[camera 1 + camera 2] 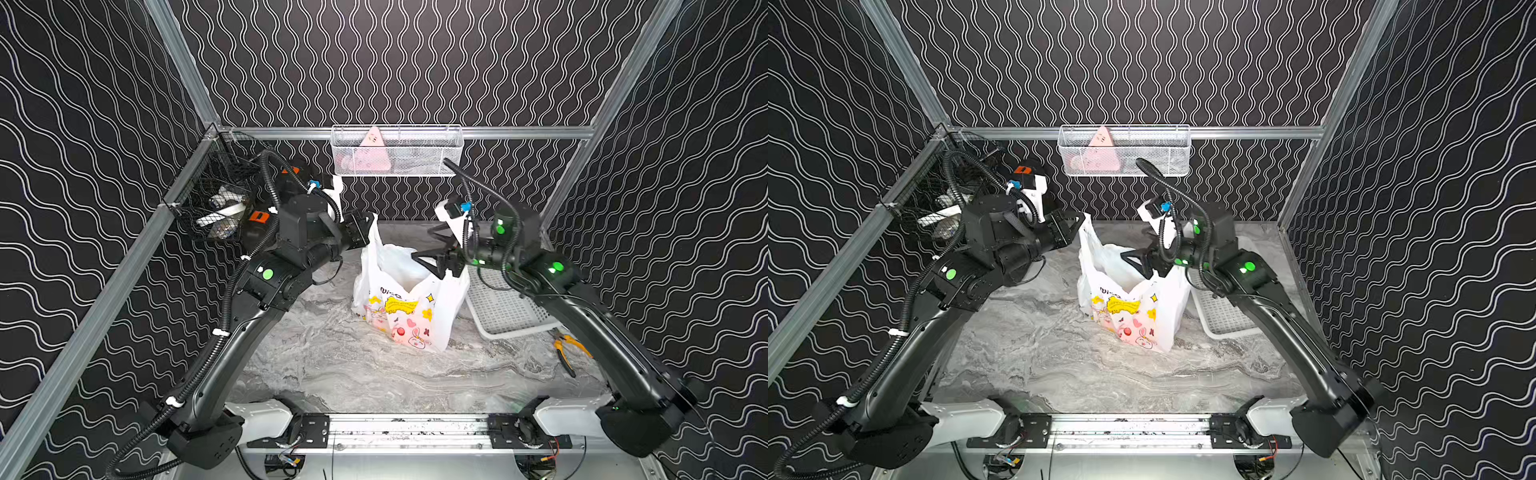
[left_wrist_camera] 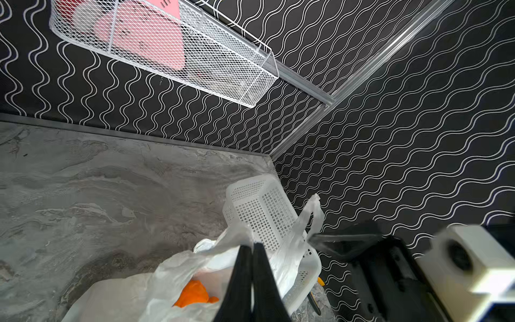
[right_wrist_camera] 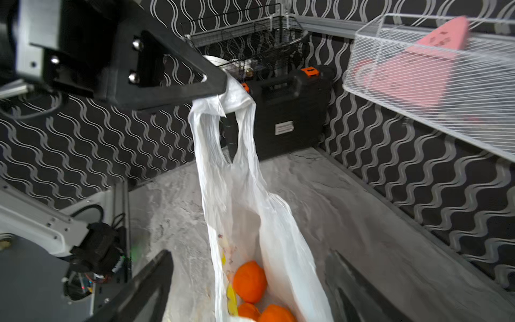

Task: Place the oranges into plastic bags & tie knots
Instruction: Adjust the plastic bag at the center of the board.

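Nearest you, in front of the plastic bag (image 1: 409, 307), there's only grey marbled tabletop (image 1: 353, 374). Yellow-handled pliers (image 1: 565, 353) lie to the bag's near right, by the right arm. Your bag stands upright approx mid-tabletop in both top views (image 1: 1133, 307), cartoon print on its near face, mouth open upward. At the bottom of the bag you can see three oranges (image 3: 250, 281) in the right wrist view, bunched & touching. The left wrist view gives you just one orange patch (image 2: 193, 294) thru the mouth. Your right jaws hang just above the bag's mouth, spread wide w/ a finger (image 3: 150, 287) either side of the opening, holding nothing. Your left jaws, at the bag's upper left, are pinched fully together on one handle loop (image 3: 223, 111), which runs taut up from the bag. The other handle loop (image 2: 315, 212) stands free on the bag's right side, nr a right-jaw finger; you can't tell if they touch. Just beside the bag's right side sits a white perforated basket (image 1: 507, 307). Behind the bag & left, a black tool case w/ orange latches (image 3: 289, 111) stands at the back wall. Further left & higher than the bag, a black wire basket (image 1: 208, 199) hangs on the side rail. Straight behind & above the bag, a white mesh basket (image 1: 397, 153) on the back rail holds a pink triangular item (image 1: 372, 151).
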`<control>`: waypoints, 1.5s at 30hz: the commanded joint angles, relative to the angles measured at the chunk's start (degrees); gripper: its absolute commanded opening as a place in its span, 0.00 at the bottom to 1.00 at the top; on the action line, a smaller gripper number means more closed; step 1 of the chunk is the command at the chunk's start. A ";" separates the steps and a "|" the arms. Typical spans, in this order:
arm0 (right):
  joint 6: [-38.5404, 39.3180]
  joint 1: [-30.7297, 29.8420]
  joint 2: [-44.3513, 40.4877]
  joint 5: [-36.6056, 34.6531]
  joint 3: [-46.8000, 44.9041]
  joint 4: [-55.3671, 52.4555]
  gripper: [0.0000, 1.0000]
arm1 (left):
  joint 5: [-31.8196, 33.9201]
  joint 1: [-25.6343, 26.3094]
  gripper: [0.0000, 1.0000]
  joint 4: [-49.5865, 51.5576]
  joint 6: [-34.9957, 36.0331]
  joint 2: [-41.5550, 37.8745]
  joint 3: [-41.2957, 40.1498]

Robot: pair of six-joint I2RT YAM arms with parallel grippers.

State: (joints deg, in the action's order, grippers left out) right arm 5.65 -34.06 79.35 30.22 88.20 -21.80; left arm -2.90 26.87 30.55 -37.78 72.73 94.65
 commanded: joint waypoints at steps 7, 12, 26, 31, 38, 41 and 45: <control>-15.37 -0.13 13.53 19.68 3.71 25.05 0.92 | 2.02 -0.06 0.00 -0.49 -0.73 1.27 1.51; -17.58 -0.17 14.46 23.86 1.86 30.19 0.96 | 2.20 -0.06 0.00 -0.65 -0.27 2.20 1.78; -16.92 -1.93 23.04 23.01 5.98 31.48 0.88 | 3.99 0.02 0.00 0.78 -0.63 3.24 3.61; -20.86 -4.11 22.65 22.36 2.40 37.33 0.64 | 5.04 -0.06 0.00 0.56 -0.30 3.75 4.08; -24.59 -4.51 22.96 19.51 0.87 39.55 0.07 | 5.21 -0.05 0.00 1.63 0.30 5.12 5.47; -24.50 -4.50 22.53 16.77 1.08 37.31 0.00 | 7.05 0.01 0.14 4.58 2.88 5.27 7.31; -24.11 -4.47 21.81 15.57 0.82 35.78 0.00 | 6.34 -0.48 0.71 6.03 6.02 4.00 6.89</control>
State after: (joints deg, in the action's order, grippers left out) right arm -18.59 -38.50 101.89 47.13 88.95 13.89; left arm 2.74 26.76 35.53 -34.46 77.49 101.45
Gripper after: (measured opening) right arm 0.050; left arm 0.523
